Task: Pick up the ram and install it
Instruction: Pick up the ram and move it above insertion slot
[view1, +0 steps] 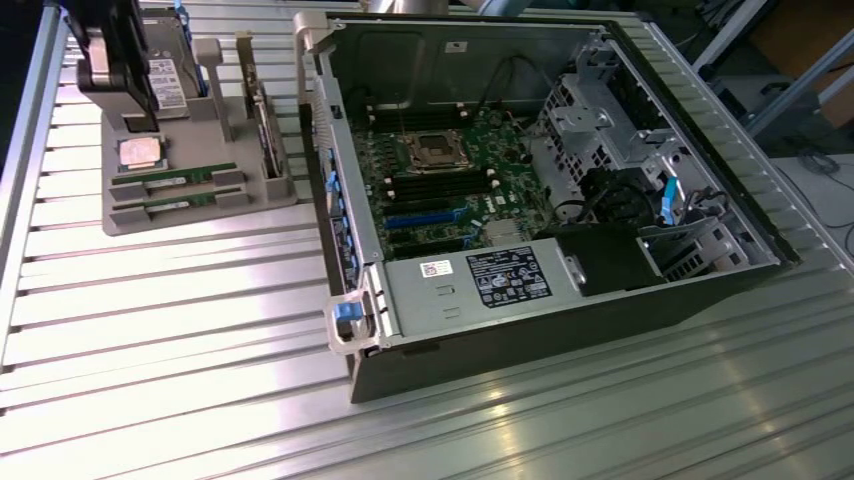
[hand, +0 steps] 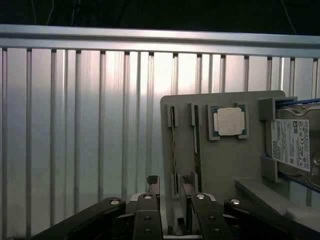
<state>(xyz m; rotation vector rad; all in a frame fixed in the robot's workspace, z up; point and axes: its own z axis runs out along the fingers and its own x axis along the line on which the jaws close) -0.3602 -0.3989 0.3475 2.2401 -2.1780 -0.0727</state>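
Two green ram sticks stand on edge in slots of a grey holder (view1: 200, 215), one ram (view1: 187, 178) nearer the silver processor chip (view1: 140, 152), the other ram (view1: 187, 201) beside it. My gripper (view1: 118, 60) hangs dark above the holder's far end at the exterior view's left. In the wrist view the gripper (hand: 169, 183) is open and holds nothing. Its two fingertips (hand: 152, 182) straddle the line of the outer ram (hand: 173, 145), above it. The inner ram (hand: 197, 140) lies beside, then the chip (hand: 230, 121).
A hard drive (hand: 292, 145) with a white label stands in the holder (hand: 235, 165) past the chip. An open computer case (view1: 747, 230) lies at the exterior view's right, with its motherboard (view1: 441, 200), dark memory slots (view1: 441, 185) and power supply (view1: 501, 280). The table (view1: 160, 340) is ribbed aluminium.
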